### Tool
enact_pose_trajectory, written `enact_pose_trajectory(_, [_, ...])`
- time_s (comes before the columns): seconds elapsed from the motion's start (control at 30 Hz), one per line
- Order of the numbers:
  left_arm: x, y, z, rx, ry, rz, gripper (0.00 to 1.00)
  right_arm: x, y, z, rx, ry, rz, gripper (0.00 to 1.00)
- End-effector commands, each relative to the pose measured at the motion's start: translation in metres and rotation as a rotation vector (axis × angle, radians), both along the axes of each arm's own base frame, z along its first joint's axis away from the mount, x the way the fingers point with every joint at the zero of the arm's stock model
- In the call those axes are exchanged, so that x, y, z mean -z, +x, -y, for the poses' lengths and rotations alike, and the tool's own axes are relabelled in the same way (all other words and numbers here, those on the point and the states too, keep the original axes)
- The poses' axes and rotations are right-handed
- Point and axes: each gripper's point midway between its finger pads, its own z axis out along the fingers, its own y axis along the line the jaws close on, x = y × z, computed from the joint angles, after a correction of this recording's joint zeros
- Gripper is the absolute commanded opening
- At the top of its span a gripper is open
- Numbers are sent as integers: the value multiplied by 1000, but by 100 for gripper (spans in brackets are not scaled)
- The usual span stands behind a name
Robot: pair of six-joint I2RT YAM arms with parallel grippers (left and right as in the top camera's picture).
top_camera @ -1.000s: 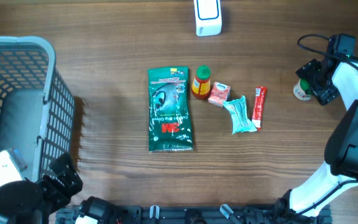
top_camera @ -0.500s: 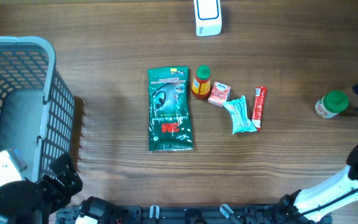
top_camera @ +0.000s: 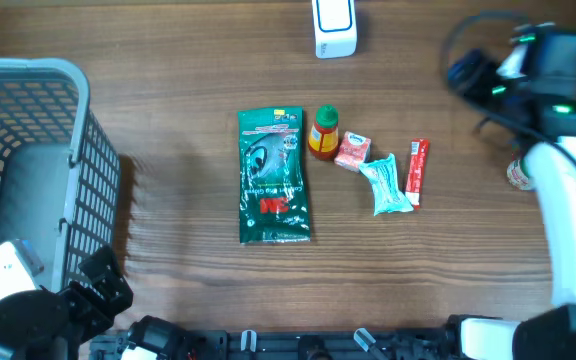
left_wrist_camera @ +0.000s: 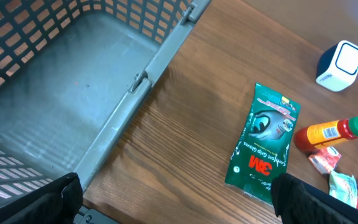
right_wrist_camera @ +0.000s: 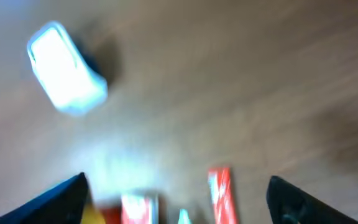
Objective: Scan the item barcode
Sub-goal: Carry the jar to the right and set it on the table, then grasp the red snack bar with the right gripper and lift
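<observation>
Right gripper point(right_wrist_camera: 179, 202) — fingers spread wide, nothing between them. The wrist view is smeared, so take the finer detail loosely. It hangs over the far right of the table point(top_camera: 168, 60), right of the scanner point(top_camera: 334, 28), which stands at the far edge.

Left gripper point(left_wrist_camera: 176, 205) likewise released and empty, near left by the basket point(top_camera: 28, 72).

Goods lie in a row at table centre: glove pack point(top_camera: 273, 177), sauce bottle point(top_camera: 323, 132), small carton point(top_camera: 352, 151), teal sachet point(top_camera: 386, 186), red stick packet point(top_camera: 418, 172) at the right end.

Likeliest pick is the stick packet — closest to the open claw. Judged light, thin, crinkly film, lying flat on the wood. Pinch across its narrow width at mid-length, since it may flex or slip. A barcode shows on its far end.
</observation>
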Motion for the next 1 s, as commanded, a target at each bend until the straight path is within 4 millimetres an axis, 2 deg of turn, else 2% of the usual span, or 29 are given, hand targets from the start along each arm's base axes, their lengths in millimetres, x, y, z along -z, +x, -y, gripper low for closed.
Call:
enact_pose_trajectory(0.0, [-1, 0, -1, -18, -6, 5, 100, 84, -23, -16, -44, -25, -246, 84])
enact_pose_trajectory(0.03, [-1, 0, -1, -18, -6, 5, 100, 110, -41, -21, -74, 28, -362, 79])
enact_pose_trajectory(0.07, [-1, 0, -1, -18, -6, 5, 100, 119, -50, -26, -128, 51, -414, 79])
enact_pose_trajectory(0.1, [-1, 0, -1, -18, -6, 5, 100, 123, -55, -30, -169, 58, -436, 75])
enact_pose_trajectory(0.17, [-1, 0, -1, -18, -6, 5, 100, 131, -64, -30, -215, 40, -477, 74])
enact_pose_trajectory(0.2, [-1, 0, -1, -18, -6, 5, 100, 138, -71, -31, -246, 34, -496, 74])
enact_pose_trajectory(0.3, [-1, 0, -1, -18, -6, 5, 100, 163, -97, -32, -249, 51, -567, 66])
enact_pose_trajectory(0.5, [-1, 0, -1, -18, -6, 5, 100, 201, -114, -36, -232, 81, -566, 63])
enact_pose_trajectory(0.57, [-1, 0, -1, -18, -6, 5, 100, 211, -116, -35, -225, 79, -573, 51])
enact_pose_trajectory(0.6, [-1, 0, -1, -18, -6, 5, 100, 219, -120, -33, -219, 68, -595, 39])
enact_pose_trajectory(0.63, [-1, 0, -1, -18, -6, 5, 100, 223, -123, -31, -216, 61, -611, 34])
enact_pose_trajectory(0.67, [-1, 0, -1, -18, -6, 5, 100, 232, -130, -31, -214, 64, -647, 16])
enact_pose_trajectory(0.7, [-1, 0, -1, -18, -6, 5, 100, 240, -135, -33, -218, 80, -677, 4])
enact_pose_trajectory(0.73, [-1, 0, -1, -17, -6, 5, 100, 242, -136, -36, -223, 97, -683, 4])
enact_pose_trajectory(0.8, [-1, 0, -1, -18, -6, 5, 100, 239, -126, -46, -254, 147, -637, 4])
enact_pose_trajectory(0.83, [-1, 0, -1, -17, -6, 5, 100, 229, -116, -51, -266, 170, -596, 4])
enact_pose_trajectory(0.9, [-1, 0, -1, -18, -6, 5, 100, 196, -93, -64, -352, 214, -478, 5])
enact_pose_trajectory(0.97, [-1, 0, -1, -18, -6, 5, 100, 145, -76, -73, -464, 202, -327, 5])
